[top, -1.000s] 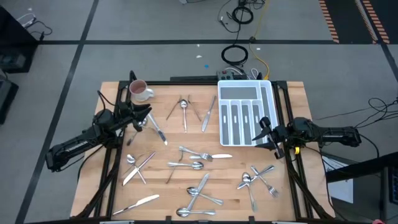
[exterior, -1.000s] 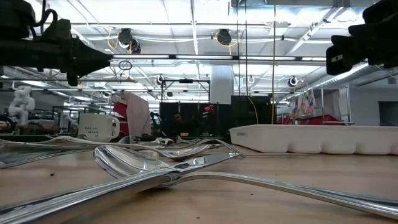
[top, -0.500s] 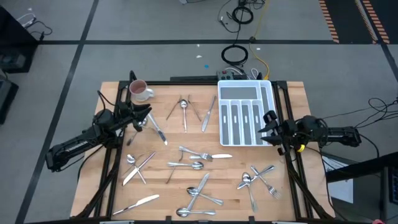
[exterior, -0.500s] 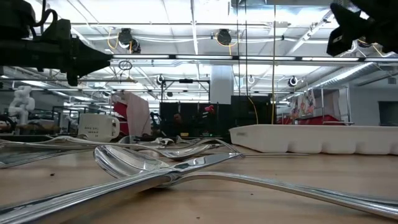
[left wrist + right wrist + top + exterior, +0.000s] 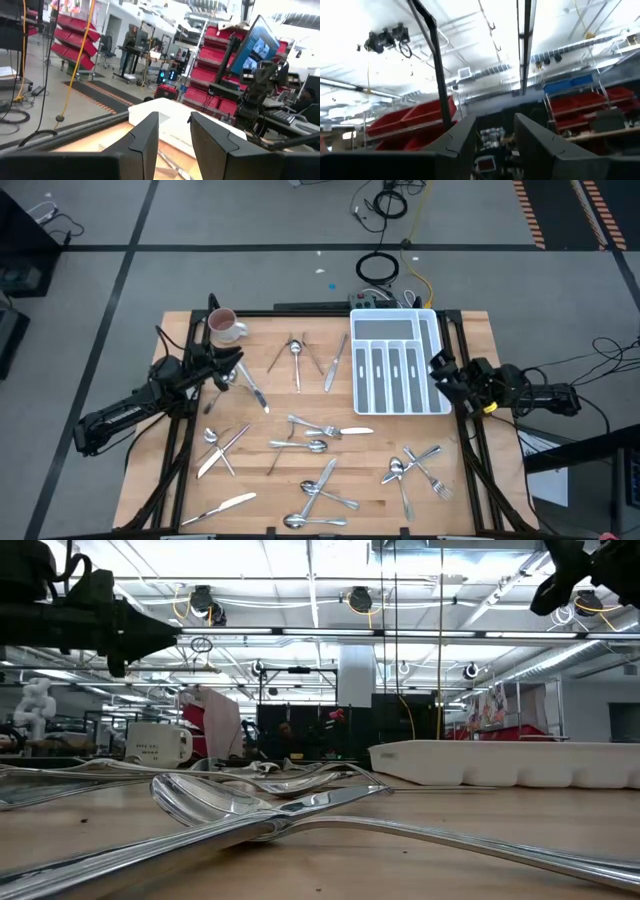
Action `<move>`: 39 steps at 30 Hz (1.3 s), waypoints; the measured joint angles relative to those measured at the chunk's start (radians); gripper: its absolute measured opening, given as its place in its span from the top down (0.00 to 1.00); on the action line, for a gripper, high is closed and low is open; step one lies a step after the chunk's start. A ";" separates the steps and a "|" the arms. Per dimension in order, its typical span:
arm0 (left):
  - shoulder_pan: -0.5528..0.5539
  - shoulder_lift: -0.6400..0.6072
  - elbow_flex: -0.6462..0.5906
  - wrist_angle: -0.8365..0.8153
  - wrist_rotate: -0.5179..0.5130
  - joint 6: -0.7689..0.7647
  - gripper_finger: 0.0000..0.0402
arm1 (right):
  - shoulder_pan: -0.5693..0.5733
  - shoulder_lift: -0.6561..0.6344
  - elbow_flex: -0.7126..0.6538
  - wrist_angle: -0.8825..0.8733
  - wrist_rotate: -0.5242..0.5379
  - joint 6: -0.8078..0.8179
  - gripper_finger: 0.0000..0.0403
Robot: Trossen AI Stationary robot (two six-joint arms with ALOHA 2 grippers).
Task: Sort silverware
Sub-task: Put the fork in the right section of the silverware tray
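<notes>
High view: forks, spoons and knives [image 5: 318,446] lie all over the counter [image 5: 270,415].
Both grippers' fingers are apart and empty: left gripper [image 5: 234,367], right gripper [image 5: 437,368]. Best grab one piece by its middle, then lay it straight in a tray [image 5: 398,402] slot.

Right gripper [image 5: 437,367]: we see it pulled back from over the white tray's [image 5: 360,395] near right corner to beside the tray's right rim.
Right gripper height: in the low view it sits higher, at the top right corner [image 5: 560,585].
Right gripper aim: tilted upward.
</notes>
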 joint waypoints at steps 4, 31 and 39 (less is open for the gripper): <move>0.000 0.001 0.000 0.121 -0.010 -0.015 0.71 | 0.000 0.000 0.000 0.057 0.020 0.092 0.69; -0.002 0.268 0.582 0.396 0.323 -0.367 0.71 | 0.001 0.694 1.069 -1.123 0.006 -0.107 0.69; -0.002 0.452 0.814 0.008 0.294 -0.151 0.71 | -0.026 1.087 1.195 -1.146 0.076 -0.265 0.69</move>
